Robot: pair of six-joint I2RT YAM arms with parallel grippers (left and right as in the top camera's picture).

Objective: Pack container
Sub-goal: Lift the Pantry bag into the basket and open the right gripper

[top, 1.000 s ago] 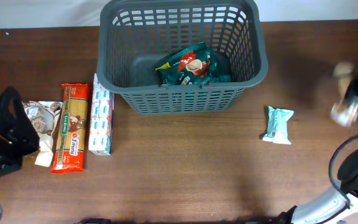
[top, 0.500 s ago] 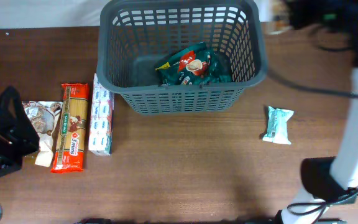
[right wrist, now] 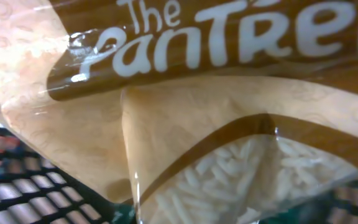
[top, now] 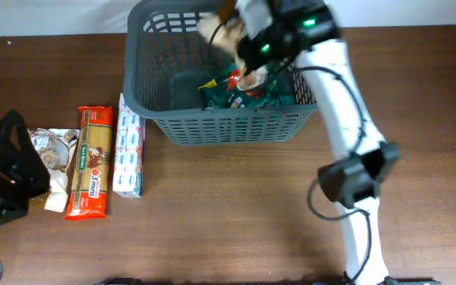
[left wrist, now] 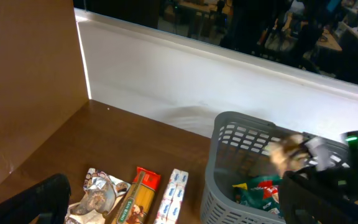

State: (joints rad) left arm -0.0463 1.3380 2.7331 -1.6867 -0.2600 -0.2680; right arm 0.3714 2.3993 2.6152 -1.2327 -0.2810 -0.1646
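Blur smears the right gripper (top: 249, 49) in the overhead view, where it hangs over the open top of the container (top: 228, 127). A tan bag (top: 222, 28) sticks out from its tip toward the far left corner of the basket. In the right wrist view this bag (right wrist: 166, 124) fills nearly the whole picture, close against the lens, with white lettering on a brown band and pale short pieces behind a clear window. The fingers themselves are hidden by it, so the width of the jaws cannot be read, but the bag is off the ground and carried at the tip, clamped there. Below it, on the basket floor, lies a green packet (top: 252, 89).

The container stands at the far middle of the brown table (top: 236, 214). To its left lie a blue and white box (top: 128, 146), an orange spaghetti packet (top: 90, 162) and a silvery packet (top: 47, 154), side by side. The left gripper (top: 10, 166) is a dark shape just beside the silvery packet; its jaws are wide open.
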